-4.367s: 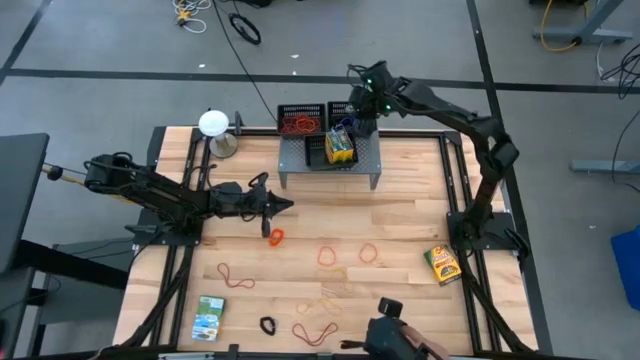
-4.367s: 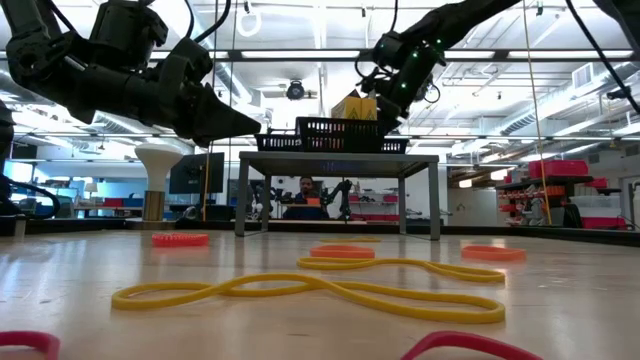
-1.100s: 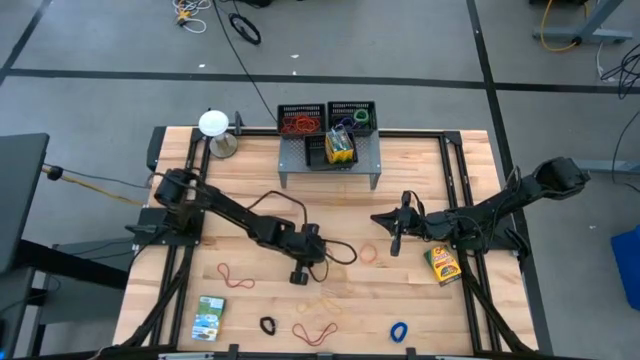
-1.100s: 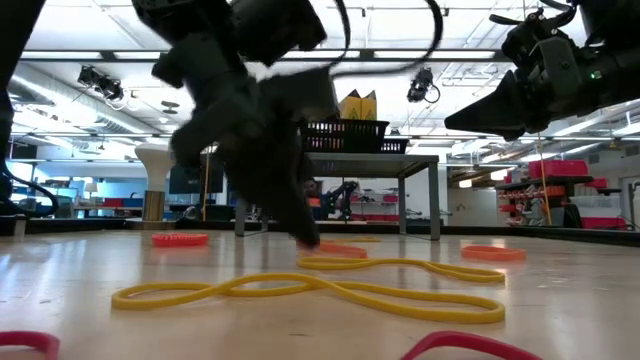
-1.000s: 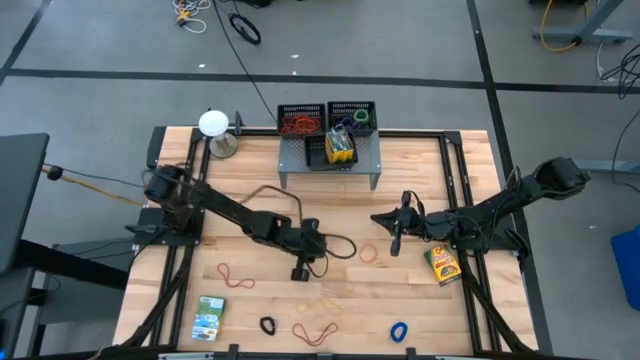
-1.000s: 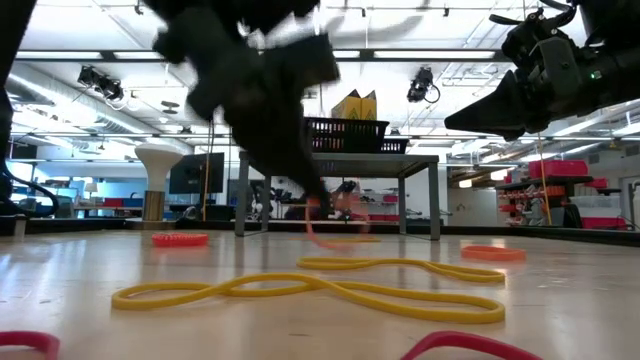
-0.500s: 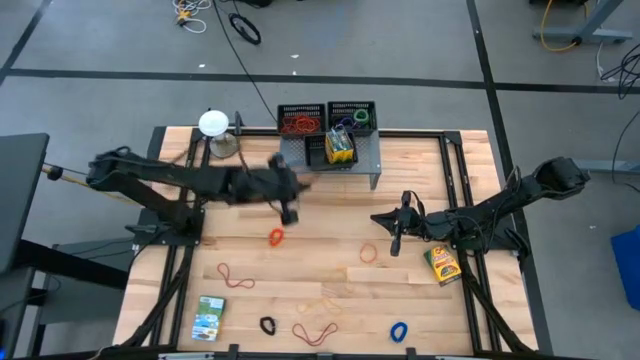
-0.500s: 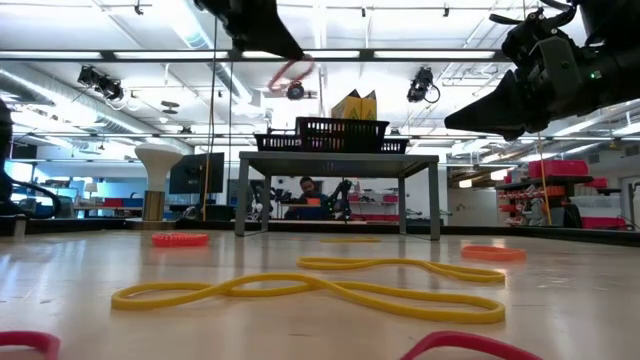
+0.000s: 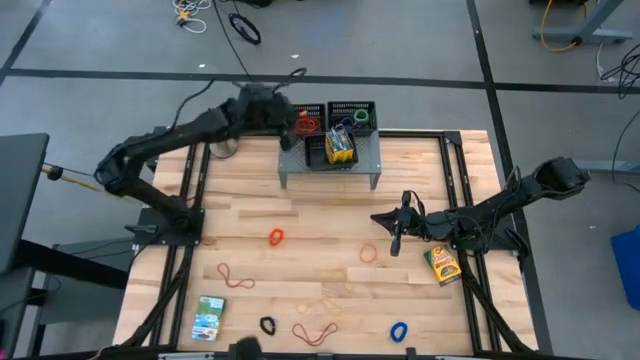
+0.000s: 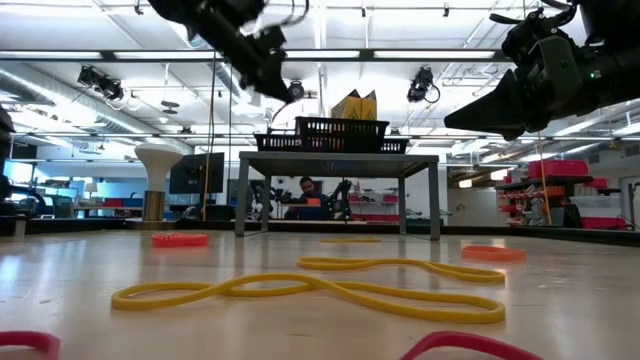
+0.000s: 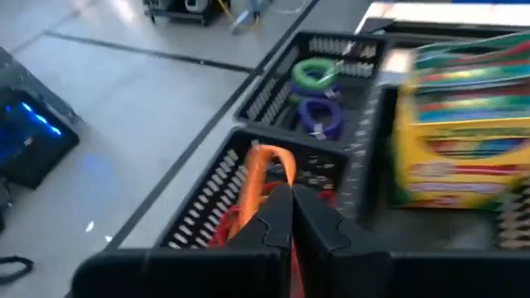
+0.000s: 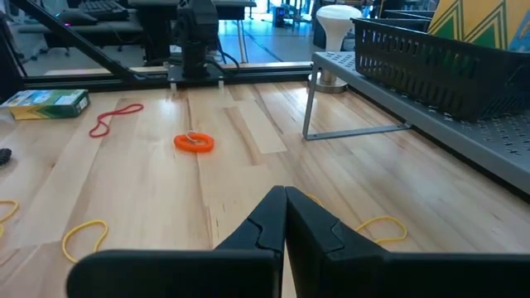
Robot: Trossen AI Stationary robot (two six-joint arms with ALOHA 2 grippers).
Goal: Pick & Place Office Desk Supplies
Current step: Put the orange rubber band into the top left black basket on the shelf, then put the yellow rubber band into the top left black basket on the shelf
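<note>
Rubber bands are the job: an orange rubber-band loop (image 11: 267, 170) is pinched in the tightly closed left gripper (image 11: 290, 217), right over the black mesh tray (image 11: 217, 184) with red bands just past the fingers. Farther on, the next black mesh tray (image 11: 286, 87) has green and purple bands, beside a yellow card box (image 11: 455, 132). Lots of loops still lie on the wooden table (image 9: 320, 215), and the right gripper (image 9: 396, 243) waits there, closed and empty.

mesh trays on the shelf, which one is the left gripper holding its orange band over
The left-hand mesh tray, with red and orange bands inside. The left gripper holds the orange band above it; the other tray holds green and purple bands.
</note>
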